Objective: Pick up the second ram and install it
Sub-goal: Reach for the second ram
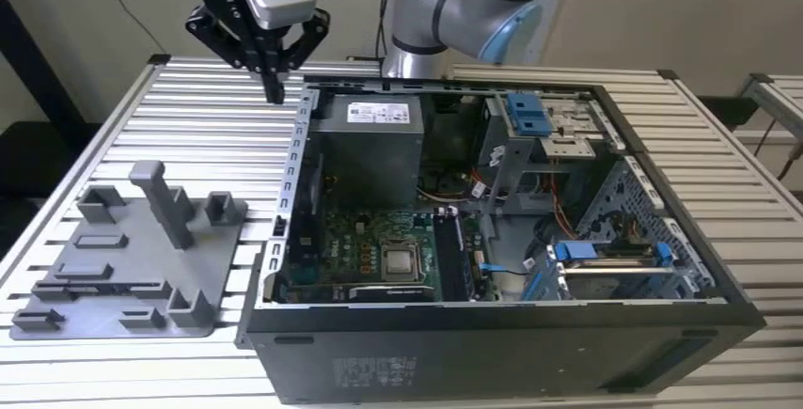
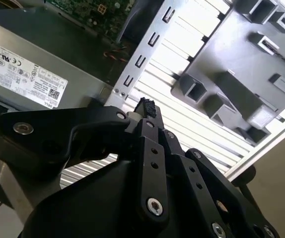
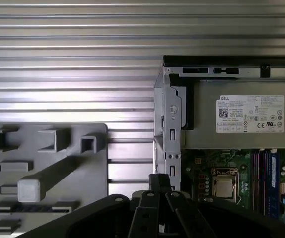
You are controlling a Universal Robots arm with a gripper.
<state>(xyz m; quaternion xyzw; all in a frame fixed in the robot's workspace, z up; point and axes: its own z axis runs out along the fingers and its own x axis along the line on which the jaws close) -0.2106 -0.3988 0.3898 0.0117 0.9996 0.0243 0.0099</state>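
My gripper [image 1: 273, 92] hangs high over the slatted table, just off the back corner of the open computer case [image 1: 502, 334] on the exterior view's left. Its black fingers meet at the tips, shut with nothing between them; they show in both wrist views [image 2: 145, 108] [image 3: 160, 181]. A blue memory stick [image 3: 274, 184] stands upright in the slots [image 1: 453, 255] beside the processor on the motherboard. I cannot tell whether it is the second ram. The grey plastic tray [image 1: 75, 320] with upright posts lies on the table on the exterior view's left, also in both wrist views [image 3: 95, 173] [image 2: 232, 54].
The case's power supply [image 1: 364, 146] with its pale label sits directly beside the gripper. A drive cage with blue clips [image 1: 533, 117] and loose cables fill the case's far side. The robot arm's grey and blue joints [image 1: 471, 5] rise behind the case. Bare slats lie between tray and case.
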